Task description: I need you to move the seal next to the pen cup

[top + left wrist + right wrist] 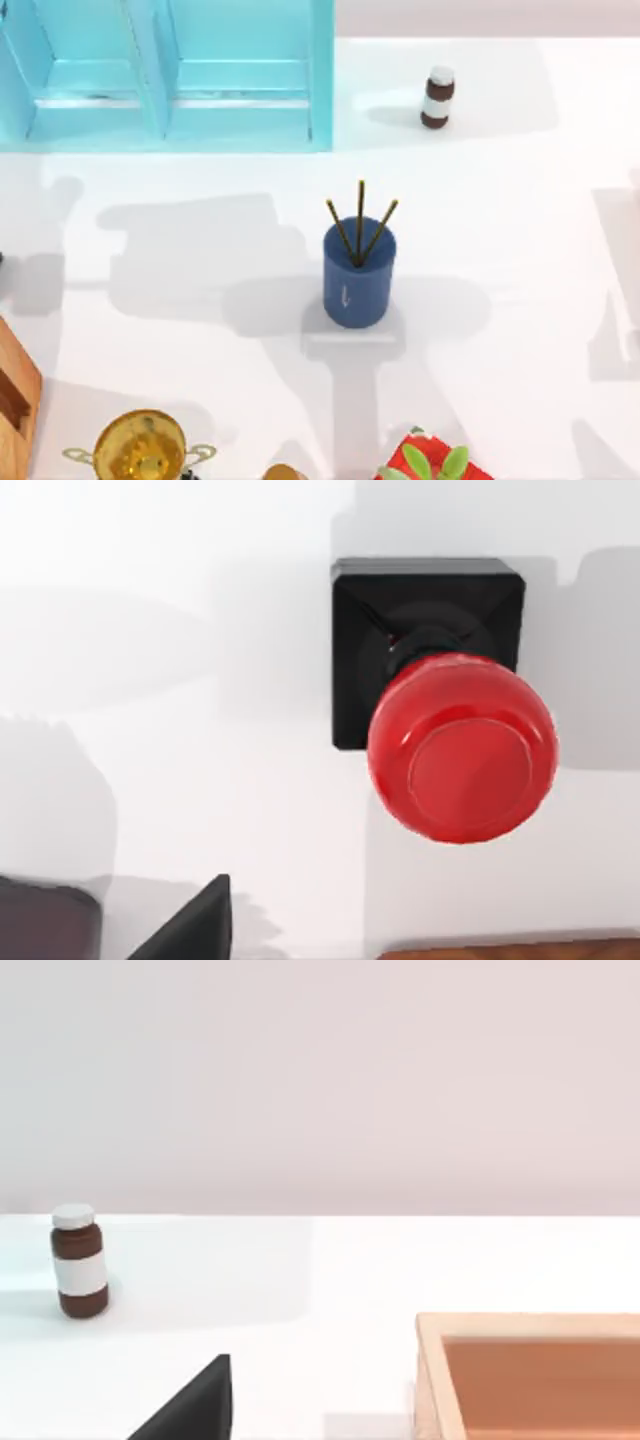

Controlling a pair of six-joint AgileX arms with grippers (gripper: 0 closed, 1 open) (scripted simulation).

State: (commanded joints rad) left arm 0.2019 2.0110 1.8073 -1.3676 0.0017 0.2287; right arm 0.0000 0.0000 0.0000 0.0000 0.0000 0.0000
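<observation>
The left arm hangs over the seal [440, 705], which stands on the white table [200, 780]; whether its fingers are parted I cannot tell. The pen cup [357, 273] stands mid-table. A pinch on the glossy round knob could slip and topple it

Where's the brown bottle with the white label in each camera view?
Top view: brown white-labelled bottle at the white table's far side, right of the light blue cabinet.
Left wrist view: red-knobbed black seal on the table instead.
Right wrist view: upright, apart from the tan wooden box.
Shared landmark: the white table.
</observation>
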